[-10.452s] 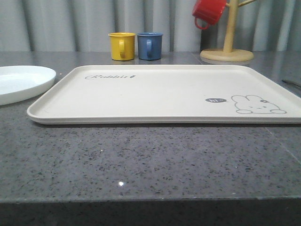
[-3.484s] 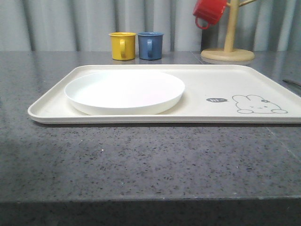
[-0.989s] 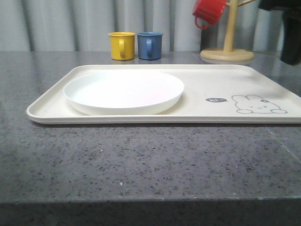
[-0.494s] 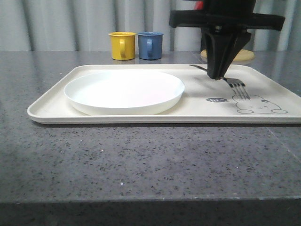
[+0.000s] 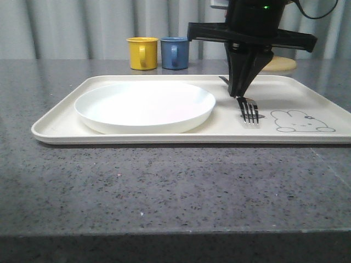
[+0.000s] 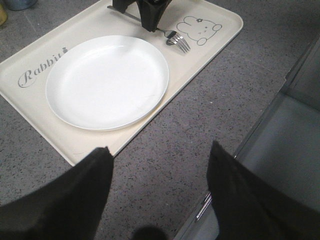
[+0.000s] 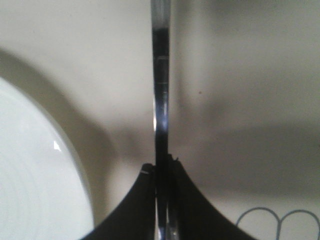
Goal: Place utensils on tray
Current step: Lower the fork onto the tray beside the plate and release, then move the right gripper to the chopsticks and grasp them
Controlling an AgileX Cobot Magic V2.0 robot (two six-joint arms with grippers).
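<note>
**Fork going down on the tray beside the plate**

We are seeing the right pincer closed on the metal fork, gripping it along the handle, tines pointing toward the camera. In the front view the tines are sitting on or just above the cream tray, between the white plate and the rabbit drawing; we cannot tell whether they are touching. In the right wrist view the fingertips are pinching the thin handle edge-on, with the plate rim just beside it.

The left pincer is hanging partly open and empty over the grey worktop, near the tray's edge. The plate is lying flat inside the tray, on the half with the lettering.

We are judging the fork as light, stiff and slick: polished metal, narrow handle, so it may pivot or slip in a pinch grip. Holding mid-handle looks right; releasing low should stop it bouncing or skating into the plate. The yellow mug and blue mug are standing well behind the tray.
</note>
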